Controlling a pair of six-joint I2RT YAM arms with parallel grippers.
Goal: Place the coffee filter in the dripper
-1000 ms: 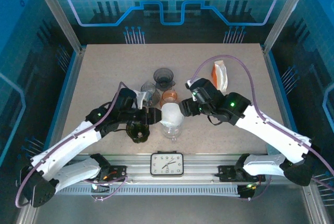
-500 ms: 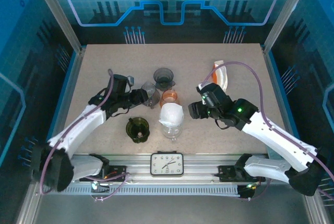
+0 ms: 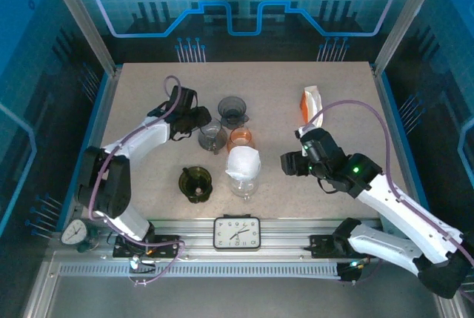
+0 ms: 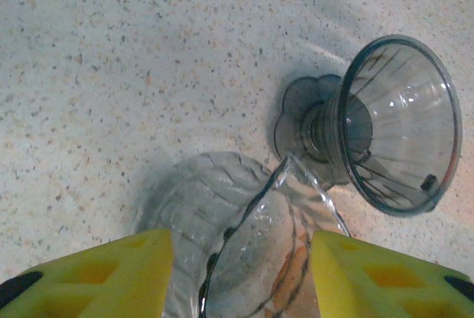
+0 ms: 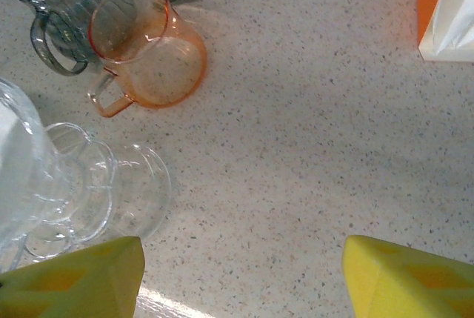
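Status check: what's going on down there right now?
Left gripper open, at the grey glass jug. Right gripper open, empty. White paper filter sitting in clear glass dripper. Orange glass jug close beside it.

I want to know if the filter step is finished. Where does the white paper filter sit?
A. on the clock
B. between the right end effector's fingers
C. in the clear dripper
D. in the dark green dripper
C: the white filter sits in the mouth of the clear dripper, just nearer the arms than the orange pitcher.
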